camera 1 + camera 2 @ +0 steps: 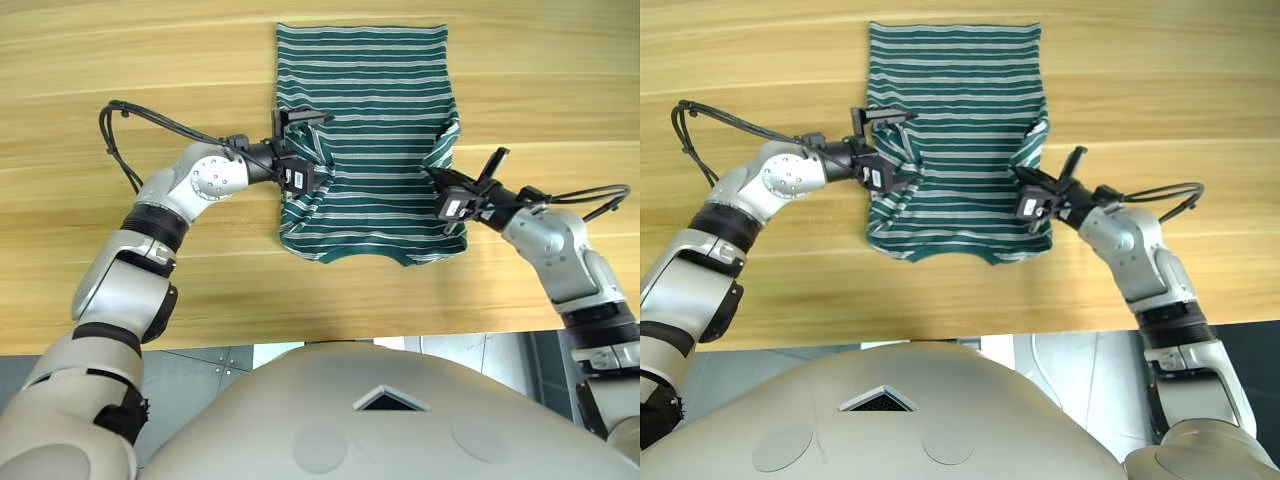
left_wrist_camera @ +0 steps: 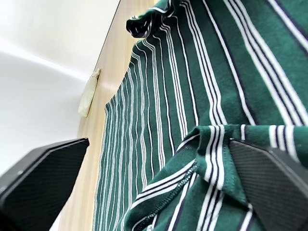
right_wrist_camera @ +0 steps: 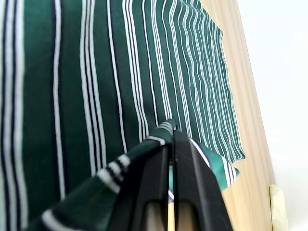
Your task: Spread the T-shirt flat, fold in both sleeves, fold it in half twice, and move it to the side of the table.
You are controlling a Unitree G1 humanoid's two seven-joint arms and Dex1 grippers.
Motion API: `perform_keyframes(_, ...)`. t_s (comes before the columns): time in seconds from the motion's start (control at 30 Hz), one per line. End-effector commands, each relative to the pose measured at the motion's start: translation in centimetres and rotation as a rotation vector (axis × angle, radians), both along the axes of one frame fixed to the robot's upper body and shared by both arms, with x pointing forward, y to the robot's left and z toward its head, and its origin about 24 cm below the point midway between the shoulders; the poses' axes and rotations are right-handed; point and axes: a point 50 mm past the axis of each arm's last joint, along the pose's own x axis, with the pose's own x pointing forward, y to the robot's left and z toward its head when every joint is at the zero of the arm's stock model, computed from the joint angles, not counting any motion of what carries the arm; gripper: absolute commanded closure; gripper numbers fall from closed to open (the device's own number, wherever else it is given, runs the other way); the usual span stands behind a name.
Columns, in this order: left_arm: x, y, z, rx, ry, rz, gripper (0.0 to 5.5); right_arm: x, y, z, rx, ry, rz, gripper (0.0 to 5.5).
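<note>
A green T-shirt point(image 1: 370, 110) with white stripes lies on the wooden table point(image 1: 120, 60), hem at the far side and collar toward me. Both side edges are turned inward and rumpled. At the shirt's left edge my left gripper point(image 1: 316, 152) stands open; in the left wrist view one finger rests against a fold of cloth point(image 2: 211, 144) while the other finger point(image 2: 38, 178) is clear of it. My right gripper point(image 1: 437, 179) is at the shirt's right edge, shut on a raised ridge of fabric point(image 3: 159, 137).
Bare wood stretches left and right of the shirt, and the table's front edge point(image 1: 300, 345) runs just beyond the collar. A small beige strip point(image 2: 89, 93) lies on the wood past the shirt's far end. Cables loop off both wrists.
</note>
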Motion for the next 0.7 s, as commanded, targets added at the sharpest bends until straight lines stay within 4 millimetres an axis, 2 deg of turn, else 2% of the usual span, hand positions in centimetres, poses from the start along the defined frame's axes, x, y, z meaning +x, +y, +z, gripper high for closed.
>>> perform_keyframes(0.03,-1.1,0.8,-2.1,0.090,0.076,0.005,0.10,0.7,1.1,0.2,0.000,-0.012,0.013,5.48)
perform_keyframes(0.33,-1.2,0.8,-2.2,0.087,0.080,0.003,0.10,0.8,2.2,-0.5,0.001,0.020,0.022,5.48)
perform_keyframes(0.5,-1.2,0.8,-2.2,0.087,0.081,0.006,0.10,0.9,2.1,-1.4,-0.022,0.062,-0.012,5.48)
perform_keyframes(0.7,-1.3,0.7,-2.3,0.084,0.083,0.004,0.10,1.3,2.1,-1.5,0.004,0.069,-0.056,4.51)
